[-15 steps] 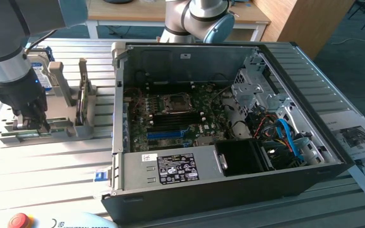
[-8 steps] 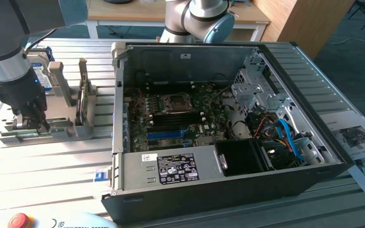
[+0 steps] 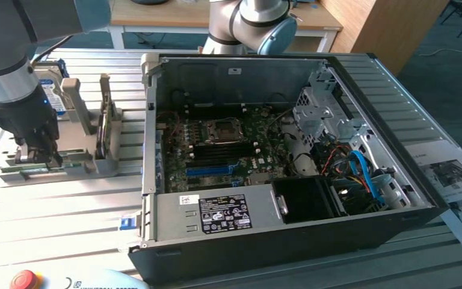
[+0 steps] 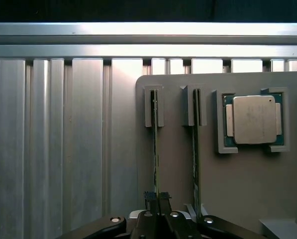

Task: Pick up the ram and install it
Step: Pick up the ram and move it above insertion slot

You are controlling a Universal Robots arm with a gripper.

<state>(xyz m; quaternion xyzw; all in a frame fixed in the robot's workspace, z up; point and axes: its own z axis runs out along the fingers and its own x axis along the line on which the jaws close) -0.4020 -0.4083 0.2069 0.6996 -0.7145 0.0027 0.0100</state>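
Observation:
Two ram sticks stand on edge in slots of a grey holder [image 4: 178, 164]. My gripper [image 4: 158, 200] is shut on the thin edge of one ram [image 4: 154, 149]; the second stick [image 4: 195, 149] stands just beside it, untouched. In the exterior view the gripper [image 3: 43, 158] reaches straight down onto the holder [image 3: 86, 164] at that view's left, where green ram [image 3: 24, 171] lies low in its slots. The open computer case [image 3: 391, 198] lies to the holder's right, with blue memory slots [image 3: 215, 170] on its motherboard.
A square silver processor [image 4: 254, 119] sits in a pocket of the holder. A hard drive [image 3: 50, 90] stands upright behind the gripper. Printed sheets [image 3: 456, 177] lie at the exterior view's right and a red stop button [image 3: 24, 280] sits at the front edge.

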